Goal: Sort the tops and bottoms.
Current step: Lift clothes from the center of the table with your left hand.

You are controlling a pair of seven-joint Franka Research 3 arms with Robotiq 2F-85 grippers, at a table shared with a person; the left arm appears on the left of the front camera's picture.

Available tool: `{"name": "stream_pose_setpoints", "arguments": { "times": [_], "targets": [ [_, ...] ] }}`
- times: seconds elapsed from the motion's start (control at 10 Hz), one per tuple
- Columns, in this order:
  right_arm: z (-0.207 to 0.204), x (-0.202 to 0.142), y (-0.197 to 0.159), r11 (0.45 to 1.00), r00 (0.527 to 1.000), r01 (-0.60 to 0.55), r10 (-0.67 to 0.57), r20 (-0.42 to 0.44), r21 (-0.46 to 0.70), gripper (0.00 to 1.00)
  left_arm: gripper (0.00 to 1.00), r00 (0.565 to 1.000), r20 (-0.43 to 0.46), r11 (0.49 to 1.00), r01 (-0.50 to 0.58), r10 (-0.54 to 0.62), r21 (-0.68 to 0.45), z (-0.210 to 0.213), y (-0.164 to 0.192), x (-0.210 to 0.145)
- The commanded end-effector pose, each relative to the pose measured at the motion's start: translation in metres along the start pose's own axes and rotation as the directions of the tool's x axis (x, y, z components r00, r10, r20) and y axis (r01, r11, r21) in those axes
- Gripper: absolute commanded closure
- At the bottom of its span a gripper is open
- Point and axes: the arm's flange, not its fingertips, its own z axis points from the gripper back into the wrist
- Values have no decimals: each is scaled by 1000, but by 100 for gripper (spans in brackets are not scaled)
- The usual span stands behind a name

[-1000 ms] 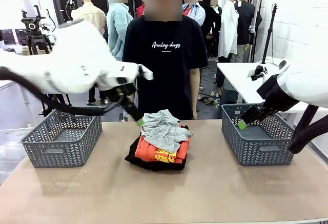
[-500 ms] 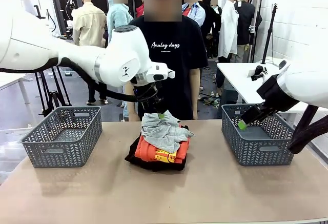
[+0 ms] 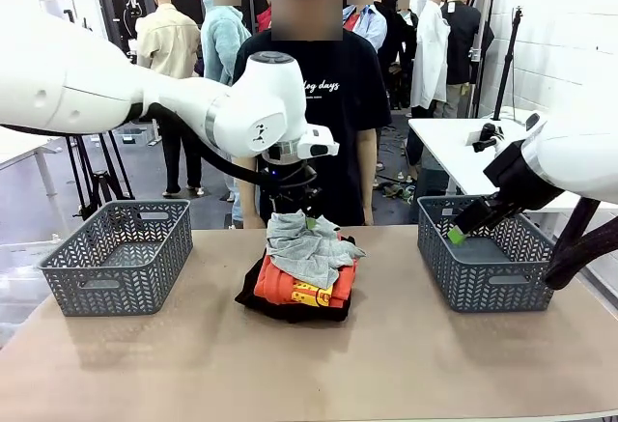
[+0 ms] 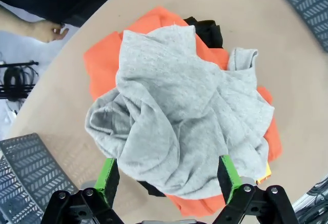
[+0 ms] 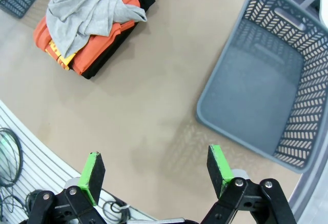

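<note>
- The left gripper [image 4: 168, 179] hung straight over the pile in the middle of the table [image 3: 406, 364], jaws wide apart and empty, one green pad on each side of the pile's near edge
- The grey-white top [image 4: 179, 111] lay crumpled on the pile, with the folded orange top [image 3: 290, 285] under it and the black bottoms [image 3: 290, 312] lowest, against the tabletop
- The right gripper [image 5: 156, 168] hovered by the right basket [image 5: 266, 80], fingers spread and holding nothing; the left basket [image 3: 116, 272] stood well apart at the other end
- The grey top looked light and limp, so it would probably sag and trail when lifted; a raised fold near its middle seemed the best place to pinch
- Going too deep risked catching the orange top as well (the two touched over most of their area)
- The bottoms looked thicker and heavier, and would likely need a hold across the whole bundle, not one layer
</note>
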Motion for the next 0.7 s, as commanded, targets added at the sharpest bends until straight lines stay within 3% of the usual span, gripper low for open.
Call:
{"name": "stream_pose_setpoints", "arguments": {
  "times": [0.0,0.5,0.6],
  "targets": [
    [-2,-4,0,1000,1000,4,-4,0,21,0,0,998,-38,998,-50,49,-34,-10,9,14],
    [-2,-4,0,1000,1000,4,-4,0,21,0,0,990,-103,987,-105,92,-119,-29,13,14],
    [-2,-4,0,1000,1000,4,-4,0,21,0,4,989,-111,986,-114,101,-119,-32,13,12]
  ]
}}
